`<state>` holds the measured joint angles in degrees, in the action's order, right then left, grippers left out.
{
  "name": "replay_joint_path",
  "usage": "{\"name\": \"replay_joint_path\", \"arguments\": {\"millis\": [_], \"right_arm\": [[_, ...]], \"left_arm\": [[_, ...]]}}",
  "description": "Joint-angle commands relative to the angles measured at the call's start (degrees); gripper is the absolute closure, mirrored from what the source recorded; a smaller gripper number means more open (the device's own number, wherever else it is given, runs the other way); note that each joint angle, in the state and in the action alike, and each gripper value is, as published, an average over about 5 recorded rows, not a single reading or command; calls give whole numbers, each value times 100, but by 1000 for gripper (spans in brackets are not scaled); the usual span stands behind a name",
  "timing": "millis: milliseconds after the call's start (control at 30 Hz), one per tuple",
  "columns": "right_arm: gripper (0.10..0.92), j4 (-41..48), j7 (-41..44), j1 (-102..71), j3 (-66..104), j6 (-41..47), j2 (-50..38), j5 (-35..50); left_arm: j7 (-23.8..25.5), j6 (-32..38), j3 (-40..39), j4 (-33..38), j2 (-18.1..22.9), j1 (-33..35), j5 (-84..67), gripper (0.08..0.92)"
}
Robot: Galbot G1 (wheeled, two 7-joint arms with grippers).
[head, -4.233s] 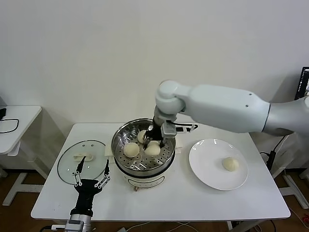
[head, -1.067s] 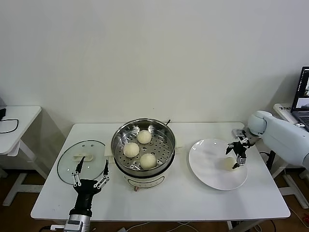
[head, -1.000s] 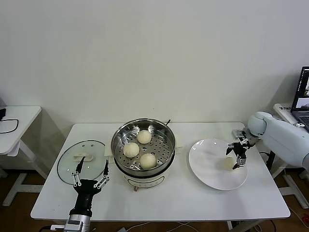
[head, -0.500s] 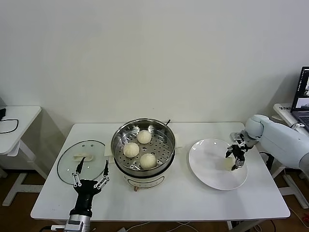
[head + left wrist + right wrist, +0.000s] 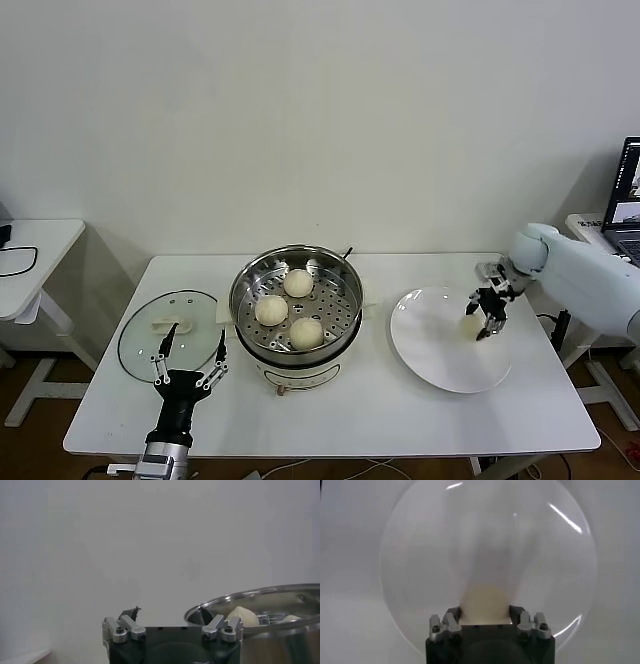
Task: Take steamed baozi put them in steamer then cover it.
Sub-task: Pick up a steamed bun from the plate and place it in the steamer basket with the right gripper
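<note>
Baozi number three in the steamer, the fourth is clamped by the right gripper above the plate at three o'clock, the lid is uncovered.

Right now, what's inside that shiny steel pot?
Three pale buns sit on the holed steel tray inside the steamer, uncovered. Whatever lies beneath that tray is hidden. The fourth bun is over at the plate, between the right gripper fingers.
</note>
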<state>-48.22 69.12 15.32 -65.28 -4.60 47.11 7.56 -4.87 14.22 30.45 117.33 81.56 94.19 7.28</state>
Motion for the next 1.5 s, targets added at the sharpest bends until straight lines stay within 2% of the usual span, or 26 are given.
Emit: {"name": "replay_joint_path", "arguments": {"millis": [33,300,633,967,1500], "right_arm": [[372,-817,695,1717,-855,228,178,585],[382,-1692,754,3021,-1647,813,877,1857],[389,-2005,255,3272,-2035,1334,1993,2817],[397,-1761,-258,2796,-2100,1583,2696,2806],[406,-1445,-391,2101,-2115,1629,2851,2429]], "left_arm": [[1,-6,-20,9,-15,-23,0,177],[-2,-1,-42,36,-49,-43,-1,177],[-5,-8,-67,56,-48,-55,0,177],[-15,-1,-34,59,-24,-55,-3,177],[-26,2,-2,-3,-38,-56,-6,177]]}}
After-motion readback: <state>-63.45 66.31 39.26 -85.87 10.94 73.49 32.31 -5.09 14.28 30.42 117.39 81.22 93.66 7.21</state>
